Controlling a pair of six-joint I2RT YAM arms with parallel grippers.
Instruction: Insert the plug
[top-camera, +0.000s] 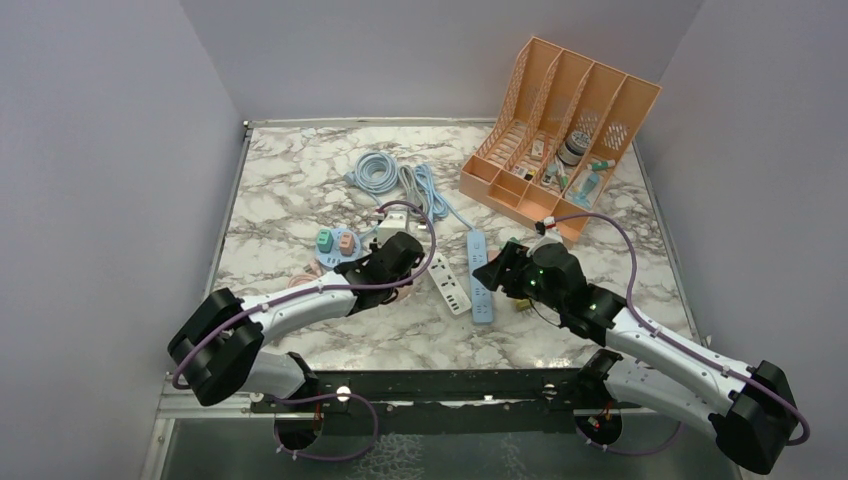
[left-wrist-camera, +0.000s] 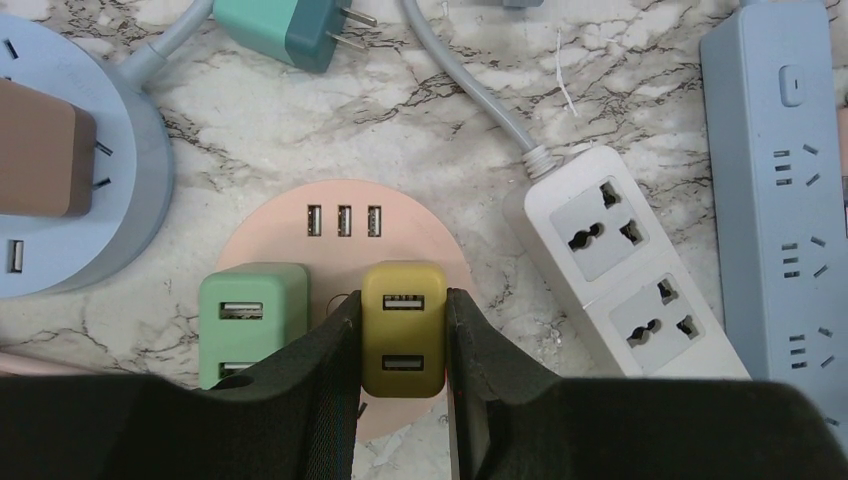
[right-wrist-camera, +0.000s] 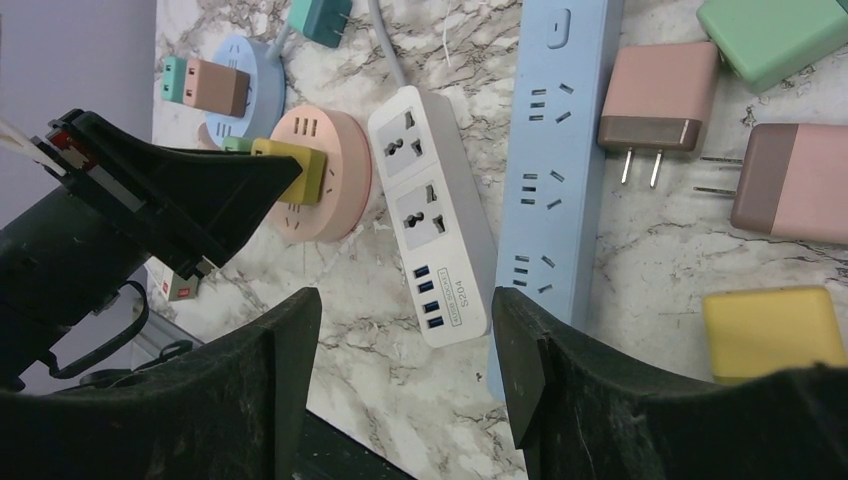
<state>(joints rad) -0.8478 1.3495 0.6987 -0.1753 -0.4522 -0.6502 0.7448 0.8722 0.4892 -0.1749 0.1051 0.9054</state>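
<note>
Yellow plug (left-wrist-camera: 403, 335) sits on the pink round socket (left-wrist-camera: 270, 235) beside a green plug (left-wrist-camera: 250, 310), pinched by the left hand (left-wrist-camera: 401, 300). Right hand (right-wrist-camera: 405, 300) hangs spread above the marble counter (left-wrist-camera: 300, 120), near a blue power strip (right-wrist-camera: 545, 150).

Top cam high behind the bases looks down over the whole table (top-camera: 300, 190); left wrist cam looks straight down, close, white strip (left-wrist-camera: 620, 260) at 3 o'clock; right wrist cam farther back shares that strip and the pink round socket (right-wrist-camera: 320, 215) at 10 o'clock.
</note>
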